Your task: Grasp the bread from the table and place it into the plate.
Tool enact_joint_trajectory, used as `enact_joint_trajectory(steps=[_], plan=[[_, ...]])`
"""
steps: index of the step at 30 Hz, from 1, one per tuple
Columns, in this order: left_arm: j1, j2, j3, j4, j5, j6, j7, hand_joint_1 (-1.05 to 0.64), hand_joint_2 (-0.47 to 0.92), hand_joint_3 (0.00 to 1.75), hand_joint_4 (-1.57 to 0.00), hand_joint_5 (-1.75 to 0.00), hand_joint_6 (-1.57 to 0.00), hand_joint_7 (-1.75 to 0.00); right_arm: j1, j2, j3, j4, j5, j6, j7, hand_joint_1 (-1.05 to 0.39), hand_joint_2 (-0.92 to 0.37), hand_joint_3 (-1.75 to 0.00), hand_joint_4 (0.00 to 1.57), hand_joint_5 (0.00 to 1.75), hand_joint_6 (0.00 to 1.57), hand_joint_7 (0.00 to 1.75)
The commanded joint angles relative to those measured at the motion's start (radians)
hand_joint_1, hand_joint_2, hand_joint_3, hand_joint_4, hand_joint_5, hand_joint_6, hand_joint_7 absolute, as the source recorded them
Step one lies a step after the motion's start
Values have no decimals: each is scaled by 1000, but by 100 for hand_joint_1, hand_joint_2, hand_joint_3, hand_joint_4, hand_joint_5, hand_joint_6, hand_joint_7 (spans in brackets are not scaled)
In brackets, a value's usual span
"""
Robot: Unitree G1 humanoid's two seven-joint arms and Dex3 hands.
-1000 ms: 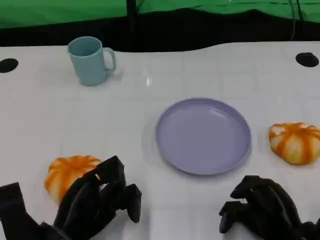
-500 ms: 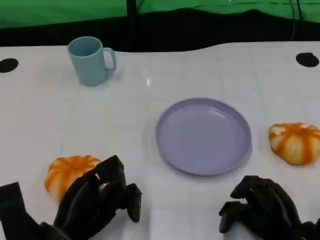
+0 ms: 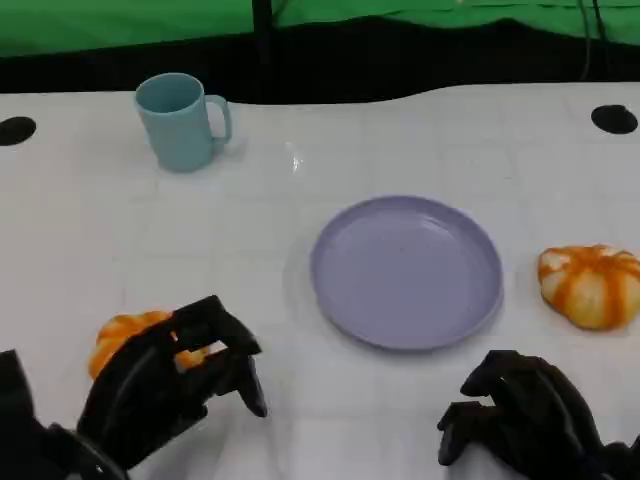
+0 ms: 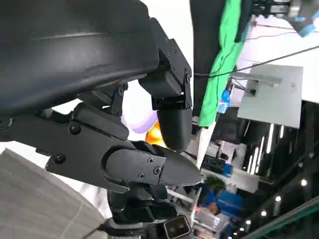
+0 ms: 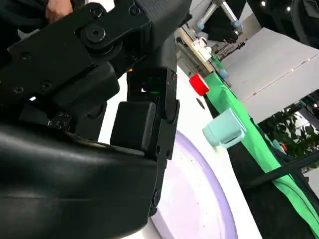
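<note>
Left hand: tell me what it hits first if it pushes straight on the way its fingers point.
Probably nothing close: the left hand hangs over the near side of the near bread, fingers pointing level above it. Height above it is unclear.

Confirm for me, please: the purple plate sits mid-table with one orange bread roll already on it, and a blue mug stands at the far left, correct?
Not quite: the purple plate holds nothing. The head view shows both bread rolls on the table, one right of it, one by the left robot hand. The blue mug is as you say.
</note>
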Motion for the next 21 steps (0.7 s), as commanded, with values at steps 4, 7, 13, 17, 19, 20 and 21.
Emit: enact_joint_trajectory(steps=[4,7,13,17,19,20,21], plan=[[16,161,-24,-199,185,-19,98,-73,92,26,-54,-89,-61,-14,9,-6,-8,-23,9,7,-7,-104,-72,0,157,74,157,38],[23,222,-28,-288,239,19,123,-69,92,20,-45,-78,-53,-6,12,-5,-8,-27,11,12,-8,-103,-72,0,157,74,157,38],[44,343,-41,-424,444,29,199,-72,92,14,-32,-63,-40,0,10,-3,-13,-24,20,19,-2,-103,-71,0,157,73,157,37],[62,417,-59,-520,603,70,236,-75,92,8,-31,-41,-35,0,14,-3,-11,-31,19,24,-9,-103,-71,0,157,73,157,36],[72,450,-75,-577,714,103,252,-76,92,7,-33,-33,-34,0,16,-3,-11,-37,19,30,-13,-103,-71,0,157,73,157,36],[76,465,-85,-607,772,125,257,-79,92,6,-33,-25,-31,0,17,-3,-10,-41,19,34,-16,-104,-71,0,157,72,157,36],[80,482,-99,-641,842,150,257,-80,92,6,-33,-21,-29,0,18,-3,-10,-44,17,36,-19,-104,-71,0,157,72,157,36]])
